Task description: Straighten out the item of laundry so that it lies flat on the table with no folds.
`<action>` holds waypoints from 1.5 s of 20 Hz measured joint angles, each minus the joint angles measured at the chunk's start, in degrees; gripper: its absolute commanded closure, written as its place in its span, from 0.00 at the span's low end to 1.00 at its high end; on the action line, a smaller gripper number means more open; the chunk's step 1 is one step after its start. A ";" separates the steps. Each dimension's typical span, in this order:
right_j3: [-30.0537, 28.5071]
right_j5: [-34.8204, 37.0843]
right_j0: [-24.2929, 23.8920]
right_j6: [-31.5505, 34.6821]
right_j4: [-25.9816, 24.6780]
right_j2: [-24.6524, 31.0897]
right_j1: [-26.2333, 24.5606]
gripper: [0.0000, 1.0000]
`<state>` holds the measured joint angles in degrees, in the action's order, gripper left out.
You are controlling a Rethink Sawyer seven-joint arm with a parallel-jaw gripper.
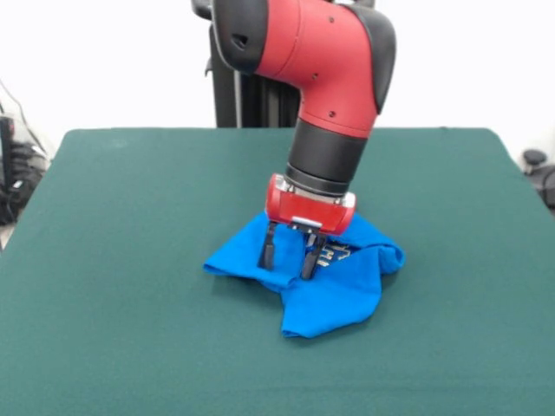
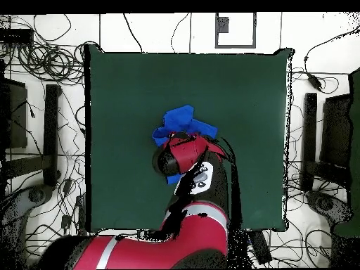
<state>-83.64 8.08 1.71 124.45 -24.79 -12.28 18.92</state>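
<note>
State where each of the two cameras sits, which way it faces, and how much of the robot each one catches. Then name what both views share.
Front view: across the table from the robot, facing it; shows the arm's red and black lower part and the gripper, jaws open, down on the crumpled blue shirt.
Overhead view: above the table, looking straight down; shows the arm reaching up from the bottom edge, covering part of the shirt.
Shared: the green table, the shirt, the arm.
</note>
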 measured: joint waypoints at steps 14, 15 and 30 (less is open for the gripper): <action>-0.02 -0.81 -0.29 0.00 0.00 -0.26 -0.24 1.00; -0.02 -0.82 -0.32 0.00 0.01 -0.26 -0.25 1.00; -3.08 -1.29 -2.81 0.00 0.00 0.58 3.02 1.00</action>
<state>-86.72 6.79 -1.10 124.45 -24.79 -11.70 21.93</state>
